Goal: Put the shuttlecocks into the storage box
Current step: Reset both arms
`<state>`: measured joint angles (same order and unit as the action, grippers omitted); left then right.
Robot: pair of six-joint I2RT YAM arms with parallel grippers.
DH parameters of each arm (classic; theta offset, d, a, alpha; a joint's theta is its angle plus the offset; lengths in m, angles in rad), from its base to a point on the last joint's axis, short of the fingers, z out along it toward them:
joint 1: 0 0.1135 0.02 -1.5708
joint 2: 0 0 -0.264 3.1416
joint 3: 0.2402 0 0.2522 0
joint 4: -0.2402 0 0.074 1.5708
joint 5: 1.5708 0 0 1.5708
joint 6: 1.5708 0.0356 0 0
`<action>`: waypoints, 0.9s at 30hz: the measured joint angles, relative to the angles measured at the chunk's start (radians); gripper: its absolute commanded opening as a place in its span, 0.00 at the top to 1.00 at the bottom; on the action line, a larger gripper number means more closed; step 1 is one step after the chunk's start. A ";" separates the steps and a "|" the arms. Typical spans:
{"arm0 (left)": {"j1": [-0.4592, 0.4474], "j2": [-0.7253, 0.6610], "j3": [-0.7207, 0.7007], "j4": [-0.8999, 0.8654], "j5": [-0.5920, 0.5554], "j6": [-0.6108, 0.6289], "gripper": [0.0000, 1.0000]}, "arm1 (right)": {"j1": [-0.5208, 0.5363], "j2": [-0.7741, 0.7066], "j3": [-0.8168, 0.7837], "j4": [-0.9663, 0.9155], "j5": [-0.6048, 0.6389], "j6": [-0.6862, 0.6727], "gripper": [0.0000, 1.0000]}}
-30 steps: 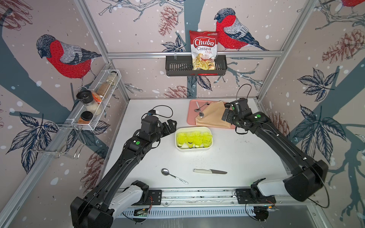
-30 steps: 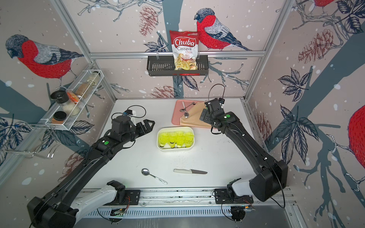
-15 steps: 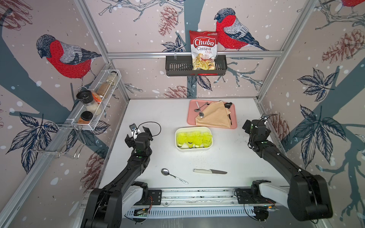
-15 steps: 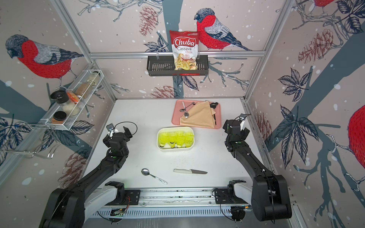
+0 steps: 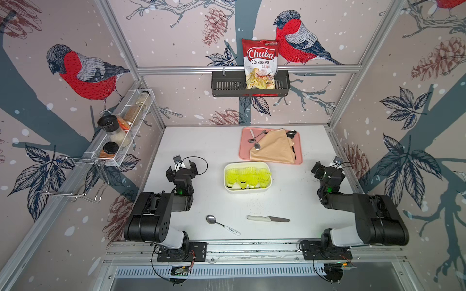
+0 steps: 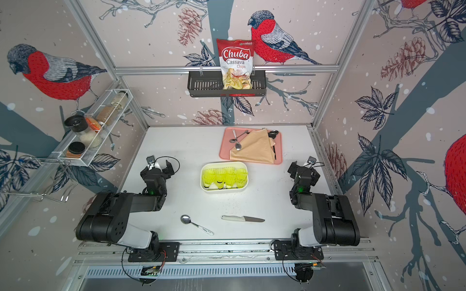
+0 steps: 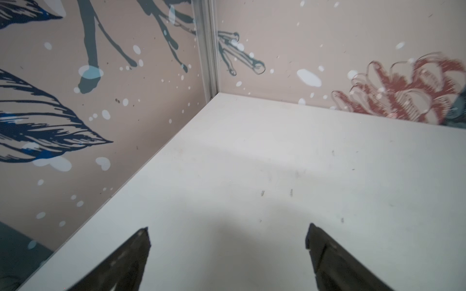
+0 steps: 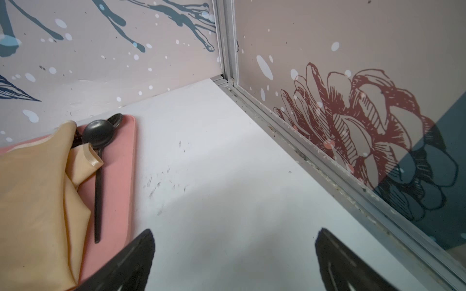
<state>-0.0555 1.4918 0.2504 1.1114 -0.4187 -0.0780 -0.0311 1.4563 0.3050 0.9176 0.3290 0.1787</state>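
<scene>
Both arms are folded low. Left fingers point(image 7: 131, 257) are spread wide with nothing between them, just bare counter point(image 7: 252, 163) ahead. Right fingers point(image 8: 133, 259) are also wide and hold nothing. The pink tray point(image 8: 121, 176) with tan cloth point(image 8: 37, 189) and black spoon point(image 8: 98, 136) is ahead of them, toward the middle. I see the shuttlecocks point(image 5: 248, 177) standing inside the storage box point(image 5: 247, 189), mid-counter between the 2 sets of fingers, well apart from both. The knife point(image 5: 267, 218) and the spoon point(image 5: 219, 223) lie behind the fingers, near the arm bases.
</scene>
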 measured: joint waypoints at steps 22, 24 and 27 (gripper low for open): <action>0.010 0.063 -0.045 0.230 0.107 0.033 0.00 | 0.077 0.081 -0.121 0.407 -0.048 -0.078 0.00; 0.009 0.064 -0.044 0.229 0.112 0.034 0.00 | 0.078 0.081 -0.121 0.412 -0.046 -0.078 0.00; 0.008 0.064 -0.044 0.229 0.114 0.034 0.00 | 0.078 0.082 -0.121 0.412 -0.045 -0.078 0.00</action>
<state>-0.0471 1.5558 0.2066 1.3403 -0.3050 -0.0441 0.0471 1.5379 0.1841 1.3300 0.2844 0.1005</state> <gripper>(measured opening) 0.999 0.999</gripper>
